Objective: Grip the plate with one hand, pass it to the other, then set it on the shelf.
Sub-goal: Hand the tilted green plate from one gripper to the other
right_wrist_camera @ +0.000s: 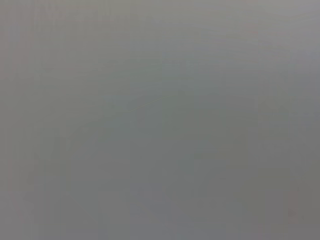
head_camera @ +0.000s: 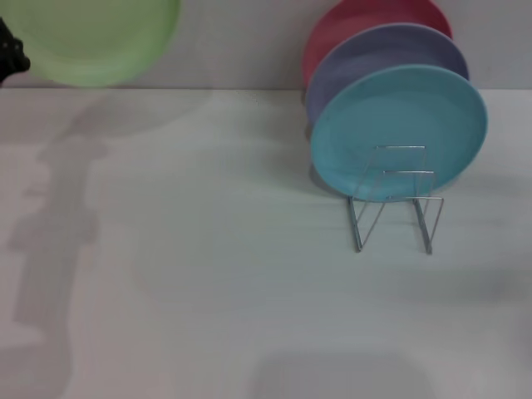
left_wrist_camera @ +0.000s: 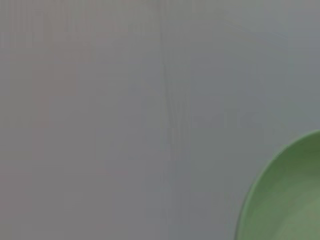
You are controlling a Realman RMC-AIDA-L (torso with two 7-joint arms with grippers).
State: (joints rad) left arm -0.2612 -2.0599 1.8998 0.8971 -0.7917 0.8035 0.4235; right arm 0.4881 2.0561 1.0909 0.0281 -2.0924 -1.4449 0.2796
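A wide white table (head_camera: pixel 208 274) is filling most of the head view, meeting a pale grey wall along a line near the top, and a long soft shadow is falling across the table's left part. The large round light green plastic plate (head_camera: pixel 98 37) with its shallow raised rim is hanging in the air at the top left corner, above the table's far edge and well apart from the other plates, cut off by the top of the view; in the left wrist view a curved slice of the same plate (left_wrist_camera: pixel 287 200) is showing against plain grey. On the right side, three plates are standing on edge, one behind another: a turquoise round plate (head_camera: pixel 399 133) in front, a lavender round plate (head_camera: pixel 378 54) behind it, and a red round plate (head_camera: pixel 366 21) at the back. The small rack of thin silver wire (head_camera: pixel 395 199) with upright rectangular loops is holding them, and its front loops are standing free before the turquoise plate. A small piece of the black left gripper (head_camera: pixel 10 54) is showing at the left edge, right against the green plate's rim; its jaws are clamping the rim. The right wrist view is showing only flat grey.
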